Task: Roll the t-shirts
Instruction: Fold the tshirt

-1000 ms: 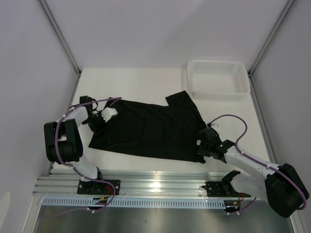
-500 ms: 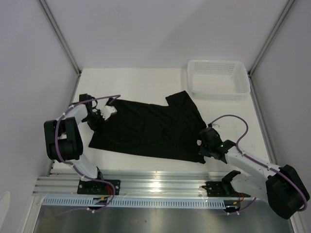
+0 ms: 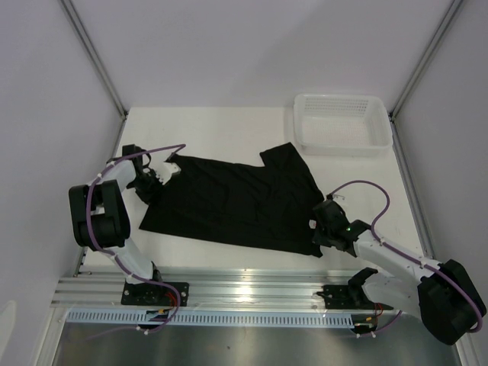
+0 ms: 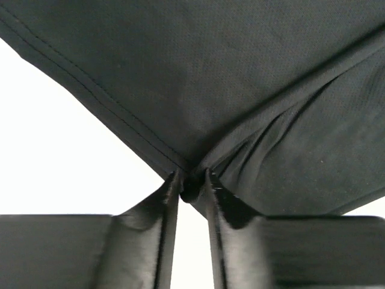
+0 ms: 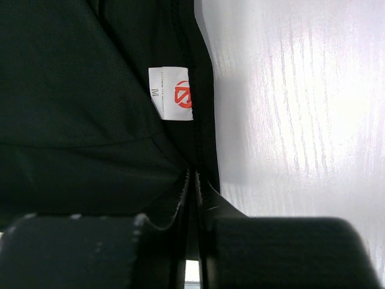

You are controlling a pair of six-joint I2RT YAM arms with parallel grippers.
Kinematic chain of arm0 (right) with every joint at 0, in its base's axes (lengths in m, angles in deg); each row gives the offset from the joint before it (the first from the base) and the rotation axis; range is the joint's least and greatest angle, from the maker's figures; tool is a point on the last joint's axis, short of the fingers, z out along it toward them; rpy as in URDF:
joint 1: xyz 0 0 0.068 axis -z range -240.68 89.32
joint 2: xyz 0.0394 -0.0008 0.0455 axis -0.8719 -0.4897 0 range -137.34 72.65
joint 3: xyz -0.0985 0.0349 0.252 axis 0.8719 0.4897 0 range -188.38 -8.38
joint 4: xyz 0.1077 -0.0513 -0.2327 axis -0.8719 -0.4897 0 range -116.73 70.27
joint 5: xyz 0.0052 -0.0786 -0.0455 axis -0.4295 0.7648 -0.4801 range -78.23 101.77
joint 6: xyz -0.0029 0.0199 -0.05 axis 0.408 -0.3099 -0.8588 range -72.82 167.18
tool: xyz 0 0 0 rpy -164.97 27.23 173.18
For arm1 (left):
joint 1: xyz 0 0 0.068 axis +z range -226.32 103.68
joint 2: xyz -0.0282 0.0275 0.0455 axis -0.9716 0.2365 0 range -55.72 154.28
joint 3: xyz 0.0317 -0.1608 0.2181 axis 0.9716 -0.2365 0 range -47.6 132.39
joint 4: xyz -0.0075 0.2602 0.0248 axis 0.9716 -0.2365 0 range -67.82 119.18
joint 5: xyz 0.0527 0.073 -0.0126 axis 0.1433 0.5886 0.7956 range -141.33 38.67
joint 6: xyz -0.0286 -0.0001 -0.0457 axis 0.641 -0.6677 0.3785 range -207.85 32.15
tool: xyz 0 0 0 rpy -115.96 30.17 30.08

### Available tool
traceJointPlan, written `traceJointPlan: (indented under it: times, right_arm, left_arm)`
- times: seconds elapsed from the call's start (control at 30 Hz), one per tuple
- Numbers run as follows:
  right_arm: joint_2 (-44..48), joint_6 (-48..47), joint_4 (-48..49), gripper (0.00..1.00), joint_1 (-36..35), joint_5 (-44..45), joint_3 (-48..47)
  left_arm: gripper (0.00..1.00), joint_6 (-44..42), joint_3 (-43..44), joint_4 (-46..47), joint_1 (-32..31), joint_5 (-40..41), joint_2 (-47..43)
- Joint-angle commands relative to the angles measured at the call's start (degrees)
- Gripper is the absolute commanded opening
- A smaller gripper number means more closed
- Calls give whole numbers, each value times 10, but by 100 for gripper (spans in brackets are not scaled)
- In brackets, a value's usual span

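Observation:
The black t-shirt point(image 3: 229, 202) lies spread out on the white table point(image 3: 221, 130), with a sleeve pointing toward the back right. My left gripper point(image 3: 158, 179) is partway along the shirt's left edge. In the left wrist view its jaws point(image 4: 192, 180) pinch a small bunch of hem, and creases fan out from the pinch across the t-shirt point(image 4: 240, 72). My right gripper point(image 3: 319, 231) sits at the shirt's near right edge. In the right wrist view its jaws point(image 5: 194, 177) are closed on the collar edge just below the white neck label point(image 5: 171, 93).
A white mesh basket point(image 3: 341, 122) stands at the back right corner, apart from the shirt. White walls border the table on the left, right and back. The metal mounting rail point(image 3: 244, 290) runs along the near edge, under both arm bases.
My left gripper has barely moved, and the shirt's left side looks unchanged. The right gripper stays where it was.

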Motion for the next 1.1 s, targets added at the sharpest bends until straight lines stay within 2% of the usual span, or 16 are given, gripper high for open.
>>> traceJointPlan:
  times: [0.0, 0.03, 0.07, 0.17, 0.3, 0.33, 0.43, 0.57, 0.67, 0.77, 0.93, 1.07]
  right_arm:
    - [13, -7, -3, 11, 3, 3, -7]
    - [18, -8, -5, 13, 3, 3, -9]
    - [20, -9, -7, 19, 2, 3, -13]
    - [29, -15, -15, 28, 0, 1, -28]
    - [42, -29, -36, 35, -12, 16, -63]
    - [43, -32, -50, 36, -13, 19, -71]
    - [44, -31, -87, 38, -17, 41, -98]
    - [50, 4, -127, 46, -17, 55, -92]
    - [63, 39, -136, 51, -20, 39, -61]
    - [71, 59, -123, 53, -25, 20, -30]
    - [50, 73, -82, 53, -32, -7, -3]
    - [49, 81, -76, 47, -41, -4, -4]
  left_arm:
    - [31, 4, 9, -12, 5, -14, 0]
    - [37, 6, 10, -13, 5, -13, -2]
    - [39, 11, 9, -14, 5, -13, -2]
    - [44, 23, 20, -23, 5, -15, -10]
    - [45, 37, 27, -36, 5, -20, -36]
    - [50, 40, 28, -41, 5, -20, -44]
    - [53, 46, 19, -55, 6, -17, -76]
    - [55, 62, -13, -53, 8, 19, -117]
    - [56, 90, -45, -54, 9, 77, -120]
    - [57, 112, -75, -44, 14, 106, -103]
    - [57, 140, -72, -14, 17, 124, -69]
    - [57, 162, -56, 3, 17, 122, -50]
